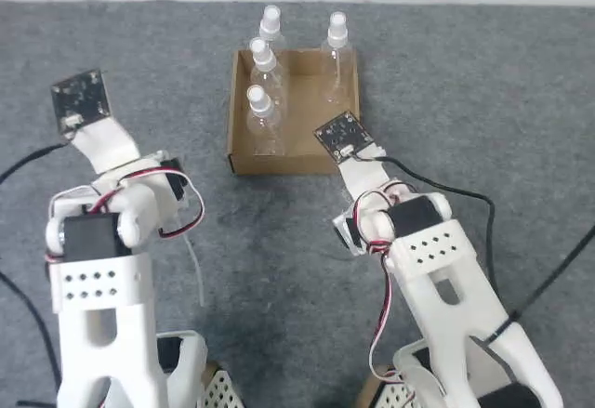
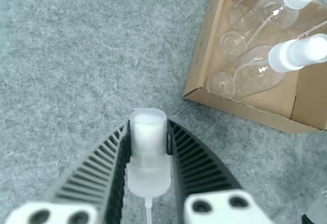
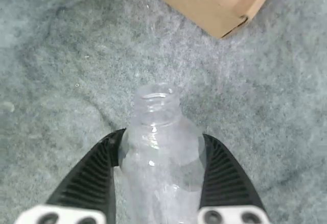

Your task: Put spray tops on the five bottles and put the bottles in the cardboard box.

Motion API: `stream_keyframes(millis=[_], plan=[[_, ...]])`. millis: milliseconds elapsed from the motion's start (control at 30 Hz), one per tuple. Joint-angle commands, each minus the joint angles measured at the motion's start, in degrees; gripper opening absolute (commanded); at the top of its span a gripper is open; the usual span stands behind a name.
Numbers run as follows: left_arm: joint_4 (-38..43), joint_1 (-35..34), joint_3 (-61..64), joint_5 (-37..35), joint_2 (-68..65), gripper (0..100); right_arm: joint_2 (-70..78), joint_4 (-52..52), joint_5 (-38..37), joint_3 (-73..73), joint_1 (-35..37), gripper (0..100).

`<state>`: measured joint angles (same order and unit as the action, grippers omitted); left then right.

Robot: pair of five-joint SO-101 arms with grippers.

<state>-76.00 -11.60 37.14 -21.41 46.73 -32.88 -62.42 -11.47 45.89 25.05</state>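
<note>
Bottle [image 3: 158, 152], clear and uncapped, pinched at its shoulder by the right pincer [image 3: 161, 138] over the grey carpeted desk [image 1: 279, 241], near a corner of the cardboard box [image 1: 302, 138]. Spray top [image 2: 148, 152] clamped between the ribbed fingers [image 2: 110, 157] of the left pincer [image 2: 148, 127], off to one side of the box. 4 capped bottles [image 1: 263, 115] stand upright inside the box.

No lettering, label, number or sign can be read: the cardboard box [image 1: 237, 111] has plain brown walls, the bottles [image 1: 263, 120] are bare and clear, and any marks on the circuit boards [image 1: 79, 97] are too small to make out
</note>
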Motion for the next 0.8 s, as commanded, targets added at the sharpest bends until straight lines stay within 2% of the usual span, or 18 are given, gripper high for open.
stream_keyframes(millis=[0,200,367,767], plan=[[3.43,0.0,1.36,-0.79,5.54,1,-3.12,0.75,0.09,-0.18,-0.13,4.0],[7.74,0.0,6.64,-0.79,11.08,1,-3.12,0.31,0.09,-0.09,2.42,4.0],[8.18,0.0,8.92,-0.79,15.47,1,-3.38,-0.48,0.18,-0.18,2.51,4.0],[13.1,-2.9,14.9,-0.88,22.33,1,-14.73,-1.1,0.53,4.4,5.23,4.0]])
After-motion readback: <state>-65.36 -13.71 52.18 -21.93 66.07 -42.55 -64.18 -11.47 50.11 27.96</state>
